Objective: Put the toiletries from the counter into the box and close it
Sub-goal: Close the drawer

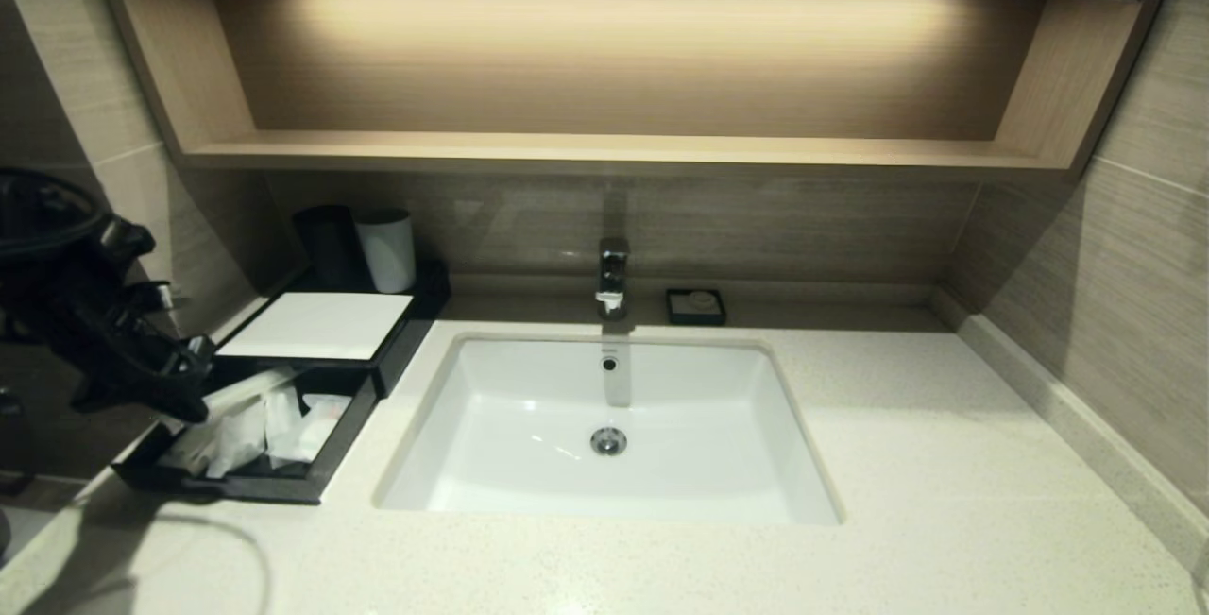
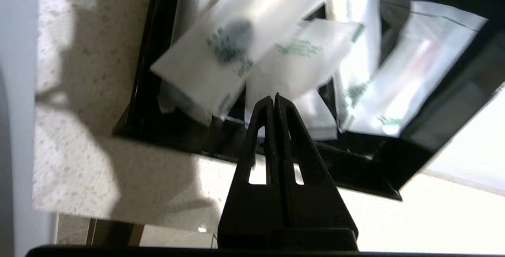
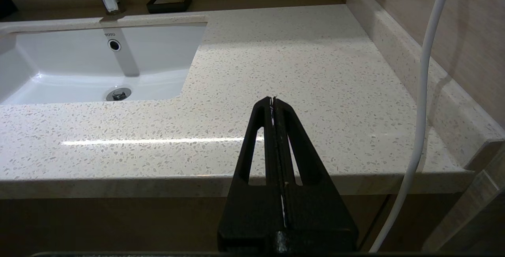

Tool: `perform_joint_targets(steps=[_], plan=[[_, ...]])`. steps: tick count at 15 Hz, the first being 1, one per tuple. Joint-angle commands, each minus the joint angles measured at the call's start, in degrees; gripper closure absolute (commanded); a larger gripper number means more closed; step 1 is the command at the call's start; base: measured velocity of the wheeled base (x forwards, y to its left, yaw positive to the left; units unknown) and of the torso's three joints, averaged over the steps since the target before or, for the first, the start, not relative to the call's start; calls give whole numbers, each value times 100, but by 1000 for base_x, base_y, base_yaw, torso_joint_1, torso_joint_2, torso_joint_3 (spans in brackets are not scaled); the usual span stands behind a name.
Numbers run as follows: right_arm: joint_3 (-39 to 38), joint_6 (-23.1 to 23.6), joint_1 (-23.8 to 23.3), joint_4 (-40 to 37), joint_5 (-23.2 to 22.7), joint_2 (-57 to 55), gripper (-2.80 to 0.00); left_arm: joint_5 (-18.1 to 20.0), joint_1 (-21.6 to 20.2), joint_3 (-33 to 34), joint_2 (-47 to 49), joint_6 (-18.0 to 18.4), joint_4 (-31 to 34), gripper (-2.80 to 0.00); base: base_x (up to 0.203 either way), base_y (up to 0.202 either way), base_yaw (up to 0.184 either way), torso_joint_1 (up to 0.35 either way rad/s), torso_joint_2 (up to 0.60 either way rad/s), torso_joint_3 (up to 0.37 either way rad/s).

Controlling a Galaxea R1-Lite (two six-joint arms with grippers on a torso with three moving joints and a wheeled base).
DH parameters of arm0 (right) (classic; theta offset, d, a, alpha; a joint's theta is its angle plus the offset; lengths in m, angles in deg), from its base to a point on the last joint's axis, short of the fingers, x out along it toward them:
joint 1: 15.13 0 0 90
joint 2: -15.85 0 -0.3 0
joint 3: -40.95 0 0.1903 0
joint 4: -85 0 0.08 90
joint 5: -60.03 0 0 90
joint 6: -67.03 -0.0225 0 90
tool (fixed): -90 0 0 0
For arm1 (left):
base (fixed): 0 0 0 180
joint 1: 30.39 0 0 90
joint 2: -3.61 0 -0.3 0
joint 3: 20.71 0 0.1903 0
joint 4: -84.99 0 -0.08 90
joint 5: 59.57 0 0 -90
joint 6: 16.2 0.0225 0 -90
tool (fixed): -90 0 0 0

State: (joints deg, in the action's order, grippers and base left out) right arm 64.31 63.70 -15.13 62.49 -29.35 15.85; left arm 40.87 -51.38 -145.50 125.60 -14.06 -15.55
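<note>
The black box [image 1: 316, 324] with its white top panel stands at the counter's [image 1: 945, 464] back left. Its front drawer [image 1: 326, 459] is pulled out and holds several translucent white packets [image 1: 264, 426]. My left gripper [image 1: 194, 398] hovers over the drawer's left side, shut and empty. In the left wrist view its tips [image 2: 275, 96] are just above the drawer's front wall [image 2: 355, 170]. Beyond them lie a long packet [image 2: 221, 51], a flat pouch [image 2: 303, 59] and a pouch with reddish print [image 2: 414, 75]. My right gripper [image 3: 273, 98] is shut and parked off the counter's front edge.
A white sink [image 1: 604, 426] with a tap [image 1: 612, 275] is set in the middle of the counter. A black cup [image 1: 329, 242] and a white cup [image 1: 387, 249] stand behind the box. A small black soap dish [image 1: 695, 305] sits by the back wall. A wooden shelf [image 1: 604, 152] hangs above.
</note>
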Motion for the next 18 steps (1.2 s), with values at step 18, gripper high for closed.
perform_joint_targets(steps=[18], plan=[[0,-2,6,3,-1,-9,0,-948,-546,1881,-575,14,102,0,0,0,0,0,0,0]])
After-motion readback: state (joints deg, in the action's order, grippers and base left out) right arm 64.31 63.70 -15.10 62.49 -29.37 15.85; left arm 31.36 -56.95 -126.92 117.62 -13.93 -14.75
